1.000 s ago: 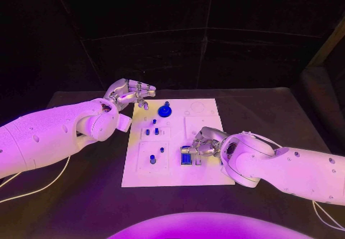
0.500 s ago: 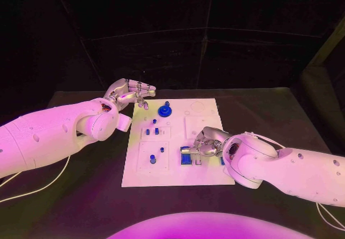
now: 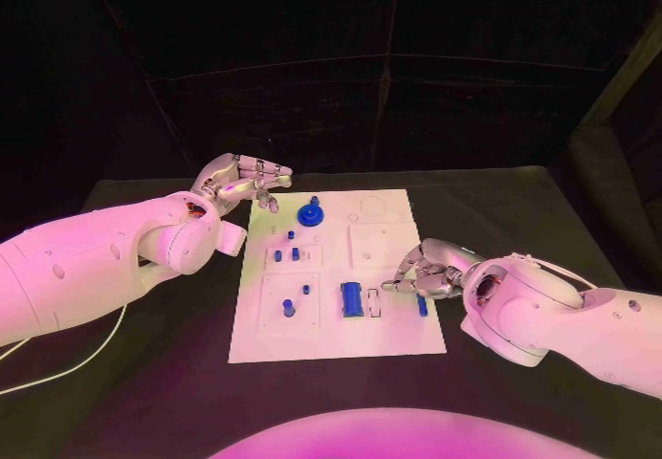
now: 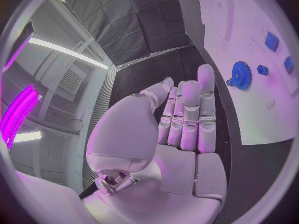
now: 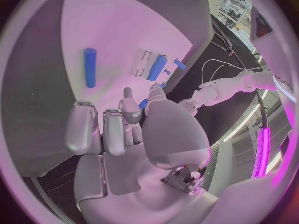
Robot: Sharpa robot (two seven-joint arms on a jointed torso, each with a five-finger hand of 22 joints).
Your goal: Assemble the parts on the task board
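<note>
The task board [image 3: 390, 339] lay in the middle of the black table [image 3: 511, 206]. A blue gear [image 3: 312, 215] stood at its 12 o'clock end, small blue pegs [image 3: 286, 255] sat below it, and a long blue part [image 3: 352, 300] rested in a slot toward 5 o'clock, with a slim blue bar [image 3: 421, 305] farther off at the board's right edge. The right hand [image 3: 427, 270] hovered at the board's 3 o'clock edge, fingers curled in, holding nothing. The left hand [image 3: 244, 179] hung off the board's 11 o'clock corner, fingers loosely apart and empty.
</note>
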